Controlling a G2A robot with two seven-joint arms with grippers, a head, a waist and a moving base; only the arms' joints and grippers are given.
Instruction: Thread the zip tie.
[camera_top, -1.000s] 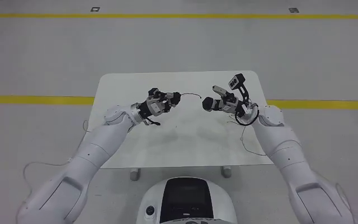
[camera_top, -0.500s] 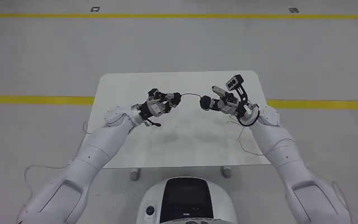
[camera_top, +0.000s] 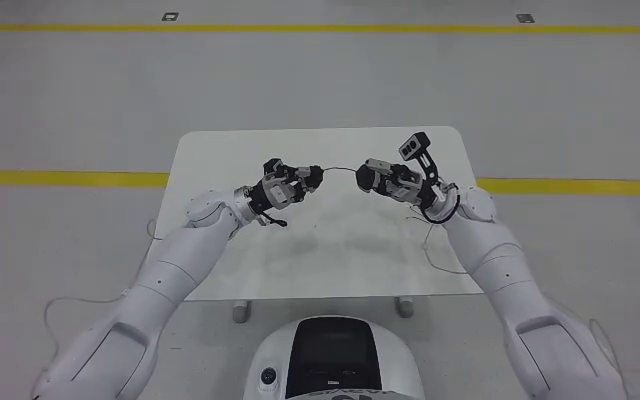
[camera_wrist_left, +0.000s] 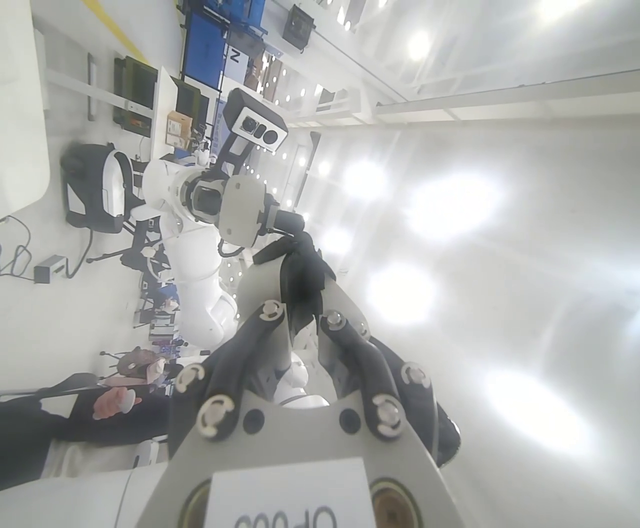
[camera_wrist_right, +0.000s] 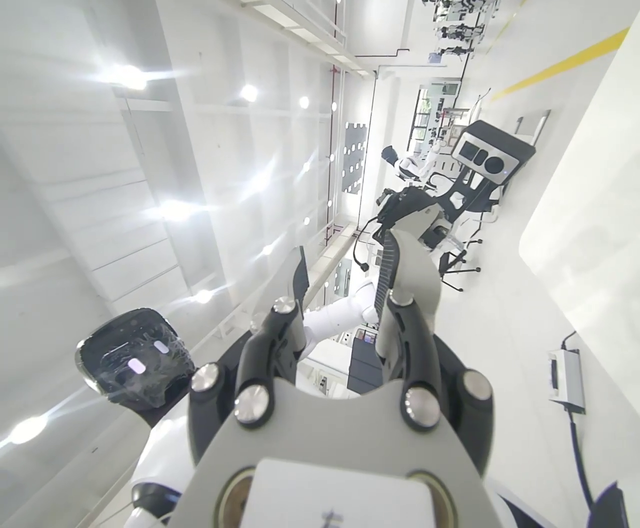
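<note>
Black thin plastic zip tie (camera_top: 338, 169), pinched by the left gripper (camera_top: 312, 177), could flex sideways, missing the spread-fingered right gripper (camera_top: 366, 175).

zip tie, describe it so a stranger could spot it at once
Over the white table, look between the two grippers. The zip tie is the thin dark strand arching from the left gripper toward the right gripper, far slimmer than either.
</note>
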